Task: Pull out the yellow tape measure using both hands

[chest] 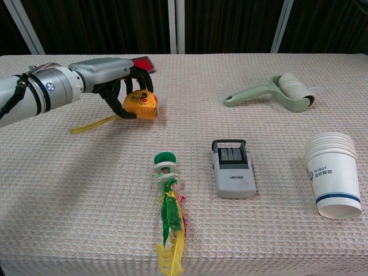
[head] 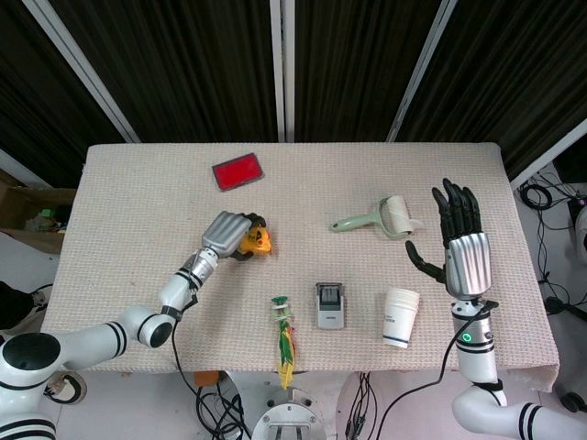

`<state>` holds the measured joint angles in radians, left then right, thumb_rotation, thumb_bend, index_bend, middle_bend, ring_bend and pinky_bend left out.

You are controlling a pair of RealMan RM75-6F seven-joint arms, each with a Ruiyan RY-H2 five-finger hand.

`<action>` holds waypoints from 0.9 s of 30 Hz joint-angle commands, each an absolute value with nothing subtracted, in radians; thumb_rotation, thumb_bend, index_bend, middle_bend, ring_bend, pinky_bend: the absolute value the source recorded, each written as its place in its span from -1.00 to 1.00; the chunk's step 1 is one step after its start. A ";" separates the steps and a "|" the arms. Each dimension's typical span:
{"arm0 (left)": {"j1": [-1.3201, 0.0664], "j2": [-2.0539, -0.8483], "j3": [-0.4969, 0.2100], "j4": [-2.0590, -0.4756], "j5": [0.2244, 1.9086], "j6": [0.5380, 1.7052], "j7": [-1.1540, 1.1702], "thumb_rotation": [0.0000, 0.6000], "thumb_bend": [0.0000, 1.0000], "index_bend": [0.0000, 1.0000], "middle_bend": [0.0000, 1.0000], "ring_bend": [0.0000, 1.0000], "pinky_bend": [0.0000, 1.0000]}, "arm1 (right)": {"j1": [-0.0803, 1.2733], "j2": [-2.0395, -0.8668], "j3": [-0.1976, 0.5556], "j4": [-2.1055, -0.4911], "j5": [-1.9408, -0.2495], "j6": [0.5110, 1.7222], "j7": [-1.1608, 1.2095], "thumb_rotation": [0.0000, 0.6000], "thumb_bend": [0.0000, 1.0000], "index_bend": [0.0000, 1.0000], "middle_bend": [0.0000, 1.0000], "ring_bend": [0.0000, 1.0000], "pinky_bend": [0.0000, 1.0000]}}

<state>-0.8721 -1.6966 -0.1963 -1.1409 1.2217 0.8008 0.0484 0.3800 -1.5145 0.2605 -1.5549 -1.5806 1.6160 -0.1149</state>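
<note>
A table covered in beige woven cloth (head: 128, 197) carries a red flat card (head: 238, 172), green lint roller (head: 381, 218), grey handheld device (head: 329, 305), white paper cup stack (head: 400, 317) and green-yellow feathered shuttlecock (head: 284, 341).

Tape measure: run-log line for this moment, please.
left hand: grips tape measure | right hand: raised, empty | blade: slightly out

My head view looks steeply down on the whole bench (head: 138, 183) from high up, while my chest view sits low and near, facing across its middle, which both share.
</note>
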 commanded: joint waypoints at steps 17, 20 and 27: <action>-0.770 -1.734 -0.399 -1.477 1.044 1.034 -0.177 1.00 -0.39 0.23 0.16 -0.02 0.22 | 0.452 -1.651 0.209 -1.613 -1.637 1.520 -0.350 1.00 -0.51 -0.39 -0.95 -1.00 -1.00; -0.769 -1.757 -0.415 -1.517 1.016 1.069 -0.151 1.00 -0.38 0.24 0.16 -0.02 0.21 | 0.469 -1.710 0.224 -1.624 -1.607 1.499 -0.423 1.00 -0.52 -0.25 -0.86 -1.00 -1.00; -0.770 -1.789 -0.421 -1.562 1.001 1.097 -0.131 1.00 -0.38 0.24 0.17 -0.02 0.21 | 0.516 -1.810 0.281 -1.619 -1.565 1.475 -0.516 1.00 -0.52 -0.18 -0.84 -1.00 -1.00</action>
